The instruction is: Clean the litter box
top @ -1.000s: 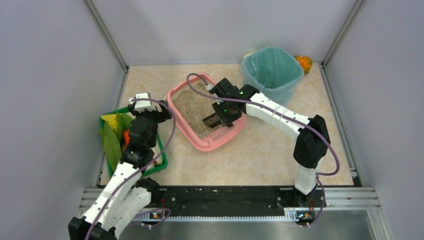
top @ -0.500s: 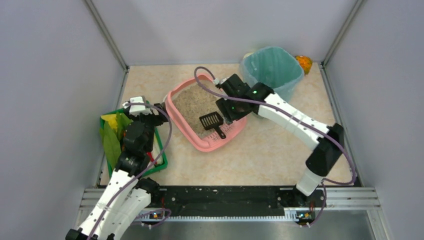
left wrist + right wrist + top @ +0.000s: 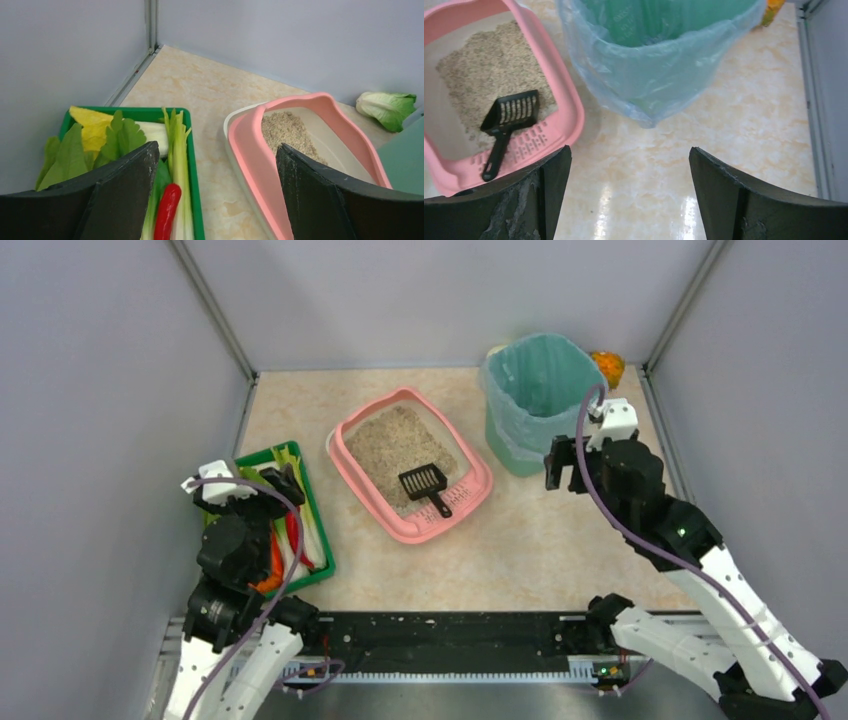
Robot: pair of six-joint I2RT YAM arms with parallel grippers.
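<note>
- One litter box (image 3: 425, 528), pink, mid-table toward the far edge, sandy litter inside.
- One black scoop (image 3: 425, 483) lies in it, head on the litter, handle on the slotted ledge.
- One teal-lined bin (image 3: 510, 443) near the far right corner, just beside the box; print on the liner is too blurred to read.
- Right gripper (image 3: 630, 148) above the table near the bin, jaws wide apart, empty.
- One green tray (image 3: 140, 108) of vegetables at the left edge.
- Left gripper (image 3: 217, 147) above it, jaws wide apart, empty.
</note>
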